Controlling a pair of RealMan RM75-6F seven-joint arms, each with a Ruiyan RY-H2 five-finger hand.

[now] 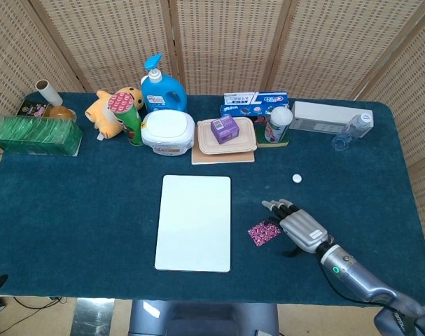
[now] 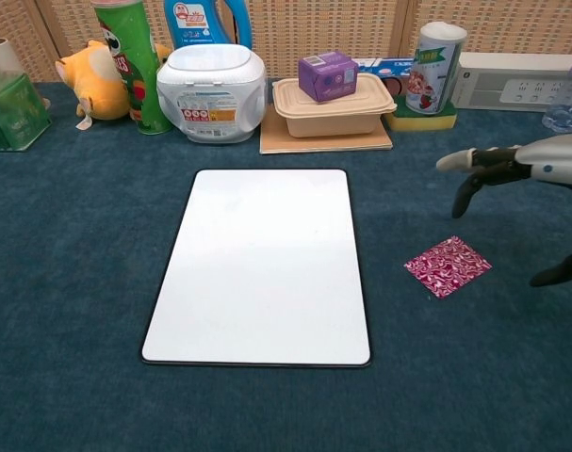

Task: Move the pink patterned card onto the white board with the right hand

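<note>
Lying flat on the blue-covered bench, your pink patterned card sits turned like a diamond, to the right of the white board and apart from it; no part of the card is on the board.

Your right hand hovers over the card's right side. In the chest view its fingers are spread and reach leftward above the card, with the thumb hanging lower at the right edge of the frame. It holds nothing, and a gap shows between fingers and card. In the head view the fingertips reach past the card's far edge. Of your left hand, only a dark tip appears, at the head view's lower left edge.

White board: upright rectangle with a dark rim, bare, at the middle of the bench.

Small white disc: on the cloth beyond the hand, well apart from the card.

Back row, left to right:
- green box, with a cardboard roll behind it
- yellow plush toy
- green can with red lid
- blue pump bottle
- white wipes tub
- beige lidded container carrying a purple carton
- blue box
- white-capped can
- long white box
- clear plastic bottle, standing up
</note>
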